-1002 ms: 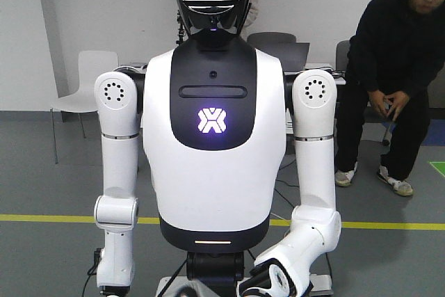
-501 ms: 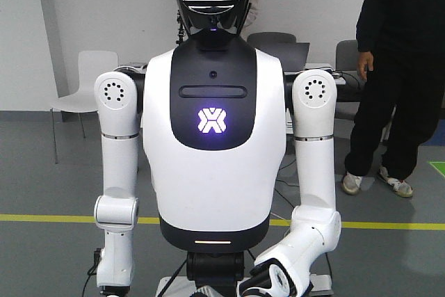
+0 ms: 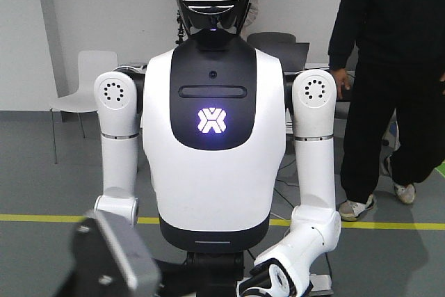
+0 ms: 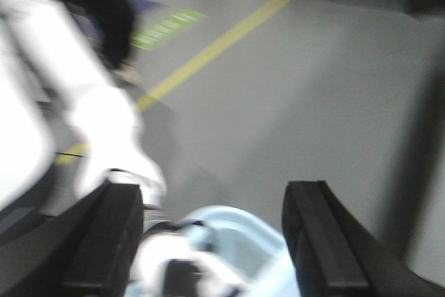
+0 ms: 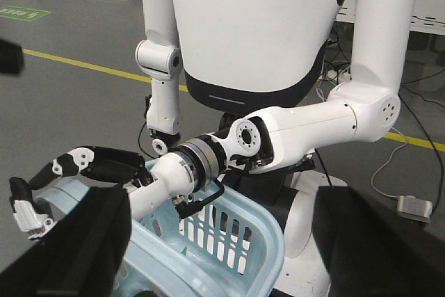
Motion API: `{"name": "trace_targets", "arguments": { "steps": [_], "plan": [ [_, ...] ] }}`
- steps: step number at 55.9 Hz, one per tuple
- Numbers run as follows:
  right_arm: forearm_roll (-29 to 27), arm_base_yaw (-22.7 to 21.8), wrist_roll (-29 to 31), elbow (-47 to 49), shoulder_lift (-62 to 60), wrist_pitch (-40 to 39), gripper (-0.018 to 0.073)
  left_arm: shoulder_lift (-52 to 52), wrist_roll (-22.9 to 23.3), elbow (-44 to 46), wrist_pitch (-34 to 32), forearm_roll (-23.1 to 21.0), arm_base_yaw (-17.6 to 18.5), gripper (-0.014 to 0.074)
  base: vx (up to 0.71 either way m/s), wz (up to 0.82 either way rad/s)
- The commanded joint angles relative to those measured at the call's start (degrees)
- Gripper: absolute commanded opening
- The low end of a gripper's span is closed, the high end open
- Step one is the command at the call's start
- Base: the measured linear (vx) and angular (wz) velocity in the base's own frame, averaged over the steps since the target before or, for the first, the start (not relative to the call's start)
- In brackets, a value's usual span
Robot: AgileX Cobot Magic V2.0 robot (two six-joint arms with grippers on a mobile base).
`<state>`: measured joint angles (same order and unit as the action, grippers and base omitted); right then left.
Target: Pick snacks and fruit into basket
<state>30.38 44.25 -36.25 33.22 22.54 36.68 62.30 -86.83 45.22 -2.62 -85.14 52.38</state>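
In the right wrist view the right gripper (image 5: 222, 252) stands wide, its two dark fingers (image 5: 76, 255) blurred at the lower corners and nothing between them. Just beyond, between those fingers, sits the pale blue basket (image 5: 233, 241) with slotted walls; what lies inside it cannot be made out.

The left wrist view is smeared. The left gripper (image 4: 212, 241) is also wide and holds nothing, and the same basket (image 4: 240, 234) shows low between its black fingers (image 4: 316, 241).

A humanoid (image 5: 257, 26) faces the cameras from behind the basket. One of its white forearms (image 5: 208, 165) reaches across the basket's far rim. The humanoid's hand (image 5: 73, 172), black and white with curled fingers, hangs near the basket's left edge; whether it touches the rim I cannot tell.

In the front view a blurred grey arm (image 3: 111, 255) fills the lower left corner, below and left of the humanoid's (image 3: 212, 158) lit chest mark (image 3: 210, 121).

Behind it a yellow line (image 3: 389, 225) crosses the grey floor. A person (image 3: 396, 67) in black stands at the right, and a white chair (image 3: 87, 81) stands at the left against the wall.
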Motion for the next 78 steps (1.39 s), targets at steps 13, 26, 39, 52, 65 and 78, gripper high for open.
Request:
{"name": "trace_targets", "arguments": {
  "steps": [13, 26, 39, 52, 65, 78],
  "plan": [
    [2.4, -0.1, 0.0, 1.5, 0.8, -4.1, 0.0579, -22.0, -3.6, -13.3, -13.5, -5.1, -5.2, 0.0465, 0.0, 0.0],
    [2.4, -0.1, 0.0, 1.5, 0.8, -4.1, 0.0579, -26.6, -9.9, -15.1, -14.1, -8.0, -5.2, 0.0465, 0.0, 0.0],
    [2.4, -0.1, 0.0, 1.5, 0.8, -4.1, 0.0579, -26.4, -9.9, -15.1, -13.4, -7.9, -5.2, 0.0465, 0.0, 0.0],
    [2.4, -0.1, 0.0, 1.5, 0.8, -4.1, 0.0579, -26.4, -9.9, -15.1, -13.7, -7.9, -5.2, 0.0465, 0.0, 0.0],
    [2.4, -0.1, 0.0, 1.5, 0.8, -4.1, 0.0579, -26.4, -1.5, -15.1, -12.3, -2.7, -5.2, 0.026, 0.0, 0.0],
    [2.4, -0.1, 0.0, 1.5, 0.8, -4.1, 0.0579, -26.7, 29.9, -15.9, -11.8, 29.5, -5.8, -0.0011, 0.0, 0.0]
  ]
}}
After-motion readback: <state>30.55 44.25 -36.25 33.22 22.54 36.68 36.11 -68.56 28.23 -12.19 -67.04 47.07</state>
